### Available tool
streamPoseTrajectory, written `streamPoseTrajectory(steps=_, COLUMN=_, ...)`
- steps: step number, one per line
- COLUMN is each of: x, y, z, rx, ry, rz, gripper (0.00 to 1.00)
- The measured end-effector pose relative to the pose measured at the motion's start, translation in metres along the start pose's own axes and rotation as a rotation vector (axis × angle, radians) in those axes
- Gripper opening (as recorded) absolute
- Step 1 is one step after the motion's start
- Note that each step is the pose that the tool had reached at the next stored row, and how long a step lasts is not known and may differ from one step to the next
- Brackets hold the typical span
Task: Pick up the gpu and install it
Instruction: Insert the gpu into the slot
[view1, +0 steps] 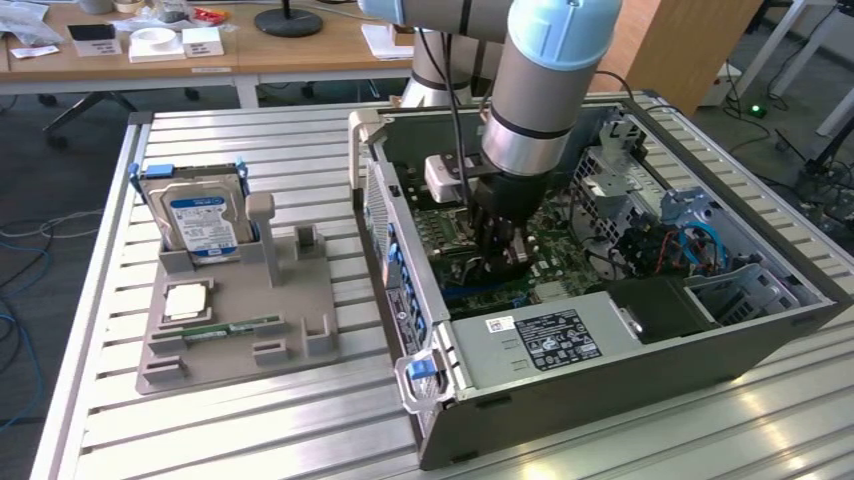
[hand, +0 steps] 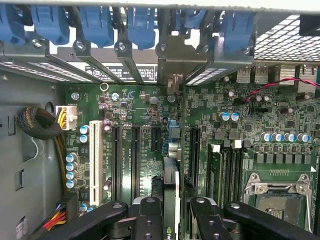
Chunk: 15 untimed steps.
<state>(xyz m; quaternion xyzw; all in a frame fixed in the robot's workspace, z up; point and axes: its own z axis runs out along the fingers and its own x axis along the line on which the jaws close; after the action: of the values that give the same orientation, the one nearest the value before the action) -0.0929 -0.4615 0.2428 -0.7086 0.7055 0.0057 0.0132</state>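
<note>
wrist view: the jaws pinch the gpu (hand: 170, 192) edge-on just above the motherboard (hand: 210, 125) slots inside the case (view1: 747, 330); picked up, not yet seated.

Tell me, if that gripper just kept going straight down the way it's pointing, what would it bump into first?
Probably the motherboard inside the open computer case. The gripper points down at it, shut on the gpu, so the card's lower edge would likely touch first, around the expansion slots. Which slot exactly is hard to judge.

Green motherboard (hand: 150, 107), blue slot clips (hand: 142, 25), grey tray (view1: 240, 330), blue-and-white labelled hard drive (view1: 200, 220).
</note>
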Motion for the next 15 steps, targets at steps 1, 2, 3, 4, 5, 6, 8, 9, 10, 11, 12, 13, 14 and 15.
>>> streamPoseTrajectory(steps=1, x=0.0, y=0.0, z=0.0, rx=0.0, ry=0.0001, rz=0.0, gripper=0.26)
streamPoseTrajectory(steps=2, x=0.0, y=0.0, z=0.0, rx=0.0001, ry=0.0001, rz=0.0, gripper=0.26)
streamPoseTrajectory(steps=3, x=0.0, y=0.0, z=0.0001, rx=0.0001, ry=0.0, rz=0.0, gripper=0.26)
streamPoseTrajectory(steps=4, x=0.0, y=0.0, z=0.0002, rx=0.0002, ry=-0.0001, rz=0.0, gripper=0.26)
streamPoseTrajectory(steps=5, x=0.0, y=0.0, z=0.0002, rx=0.0002, ry=-0.0001, rz=0.0, gripper=0.26)
streamPoseTrajectory(steps=6, x=0.0, y=0.0, z=0.0001, rx=0.0002, ry=-0.0001, rz=0.0, gripper=0.26)
streamPoseTrajectory(steps=8, x=-0.0001, y=0.0003, z=0.0002, rx=0.0003, ry=-0.0002, rz=0.0, gripper=0.26)
streamPoseTrajectory(steps=9, x=-0.0001, y=0.0005, z=0.0002, rx=0.0004, ry=-0.0003, rz=0.0, gripper=0.26)
streamPoseTrajectory(steps=10, x=-0.0001, y=0.0007, z=0.0002, rx=0.0005, ry=-0.0003, rz=0.0, gripper=0.26)
streamPoseTrajectory(steps=11, x=-0.0001, y=0.001, z=0.0002, rx=0.0005, ry=-0.0003, rz=0.0, gripper=0.26)
streamPoseTrajectory(steps=12, x=0.0, y=0.0013, z=0.0002, rx=0.0005, ry=-0.0003, rz=0.0, gripper=0.26)
streamPoseTrajectory(steps=13, x=0.0, y=0.0013, z=0.0005, rx=0.0005, ry=-0.0002, rz=0.0, gripper=0.26)
streamPoseTrajectory(steps=14, x=0.0, y=0.0015, z=0.0008, rx=0.0004, ry=0.0, rz=0.0, gripper=0.26)
streamPoseTrajectory(steps=15, x=0.0, y=0.0016, z=0.0012, rx=0.0005, ry=0.0002, rz=0.0, gripper=0.26)
